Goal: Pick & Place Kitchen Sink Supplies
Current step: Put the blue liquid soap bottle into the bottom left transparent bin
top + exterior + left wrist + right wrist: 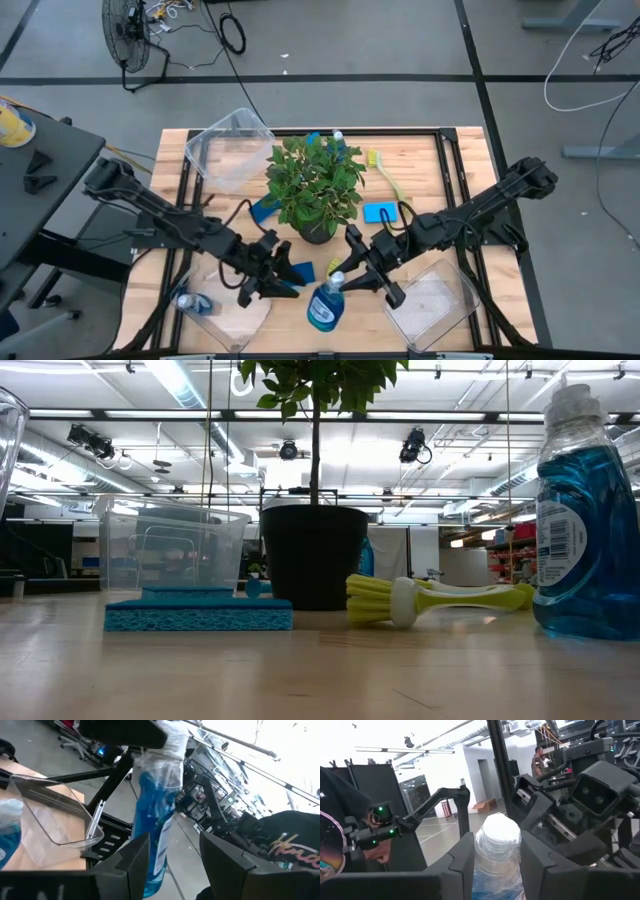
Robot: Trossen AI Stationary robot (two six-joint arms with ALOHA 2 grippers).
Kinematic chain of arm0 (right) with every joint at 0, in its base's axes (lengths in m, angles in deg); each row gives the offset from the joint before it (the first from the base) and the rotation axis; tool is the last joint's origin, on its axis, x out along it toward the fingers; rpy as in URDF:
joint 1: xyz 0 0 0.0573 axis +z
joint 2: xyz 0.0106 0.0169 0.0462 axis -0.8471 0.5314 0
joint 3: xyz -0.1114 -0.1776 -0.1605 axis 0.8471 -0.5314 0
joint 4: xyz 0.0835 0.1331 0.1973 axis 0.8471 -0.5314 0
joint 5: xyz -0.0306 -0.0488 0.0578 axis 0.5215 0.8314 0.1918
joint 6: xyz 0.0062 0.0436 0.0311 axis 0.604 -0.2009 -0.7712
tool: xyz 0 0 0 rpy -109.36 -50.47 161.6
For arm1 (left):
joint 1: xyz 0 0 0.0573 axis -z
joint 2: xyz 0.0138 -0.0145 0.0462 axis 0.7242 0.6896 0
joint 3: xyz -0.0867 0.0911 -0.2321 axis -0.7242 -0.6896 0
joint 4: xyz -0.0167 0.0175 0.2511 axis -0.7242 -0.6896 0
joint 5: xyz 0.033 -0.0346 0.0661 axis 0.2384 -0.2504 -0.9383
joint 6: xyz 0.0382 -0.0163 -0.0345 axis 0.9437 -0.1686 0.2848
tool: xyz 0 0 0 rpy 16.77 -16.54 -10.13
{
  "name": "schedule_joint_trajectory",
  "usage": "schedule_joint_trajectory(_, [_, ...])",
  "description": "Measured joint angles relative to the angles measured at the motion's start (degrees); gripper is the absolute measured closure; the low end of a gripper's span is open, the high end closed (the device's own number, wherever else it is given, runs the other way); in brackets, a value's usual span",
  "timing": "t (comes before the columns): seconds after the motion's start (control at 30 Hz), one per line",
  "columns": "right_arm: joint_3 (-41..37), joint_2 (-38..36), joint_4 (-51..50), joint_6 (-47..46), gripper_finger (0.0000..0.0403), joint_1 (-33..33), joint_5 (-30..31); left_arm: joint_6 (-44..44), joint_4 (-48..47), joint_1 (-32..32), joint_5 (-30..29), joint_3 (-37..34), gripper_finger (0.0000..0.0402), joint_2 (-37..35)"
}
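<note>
Held up in the air above the front part of the tabletop (420, 150), in front of the potted plant (315, 185) and between the two front bins: a blue soap bottle (324, 306) with a pale cap. Hanging clear rather than resting on its base; the bottle in the low view is another one.

Pinching that cap from both sides: the right tool (347, 277), narrowed down onto it, with the cap filling the gap between the two dark fingers in the right wrist view.

Reaching in from the other side: the left tool (292, 283), spread fairly wide and holding nothing, with the bottle's blue body sitting between its fingers, close to one of them and leaving daylight before the other.

Lying on its side in the clear front-left bin (240, 325): a second bottle (186, 300). Sitting bare beside the right arm: the clear front-right bin (432, 302). Waiting farther back: a blue sponge (378, 212) and a yellow-green dish brush (386, 176) to the right of the plant.

Looking like a hand-over in progress, from right to left, so that this bottle is joining the other in the front-left bin. Calling next for closing the left tool squarely on the body, below the cap, before loosening the right one; then carrying it over, keeping clear of the bin's near wall and of the leaves.
</note>
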Motion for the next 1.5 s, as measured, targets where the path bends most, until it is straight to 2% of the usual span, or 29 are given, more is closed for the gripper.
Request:
schedule_joint_trajectory(0.1, [0.0,0.0,0.0,0.0,0.0296,-0.1,0.0,-1.7,0.2,-0.6,-0.1,0.0,0.0212,1.4])
schedule_joint_trajectory(0.23, [0.0,0.0,0.0,0.0,0.0296,-0.2,0.0,-3.6,0.4,-1.3,-0.1,1.2,0.0171,3.5])
schedule_joint_trajectory(0.37, [0.0,0.2,-0.3,-0.1,0.0296,-0.7,0.0,-2.4,0.5,-1.7,1.9,3.8,0.0131,5.9])
schedule_joint_trajectory(0.5, [0.0,0.6,-0.2,-0.1,0.0296,-1.2,-0.6,-1.9,0.3,-1.9,3.2,6.3,0.0114,7.6])
schedule_joint_trajectory(0.7, [0.0,1.8,0.8,-0.1,0.0296,-1.6,-1.1,-0.6,0.8,-2.9,3.5,8.2,0.0117,8.9])
schedule_joint_trajectory(1.33, [0.0,3.3,5.2,-0.7,0.0296,-4.0,-1.9,-0.2,4.1,-3.5,4.3,8.2,0.0120,10.1])
schedule_joint_trajectory(1.5, [0.0,3.3,4.9,-0.7,0.0296,-4.3,-2.1,0.9,4.0,-3.7,3.8,8.2,0.0142,10.3])
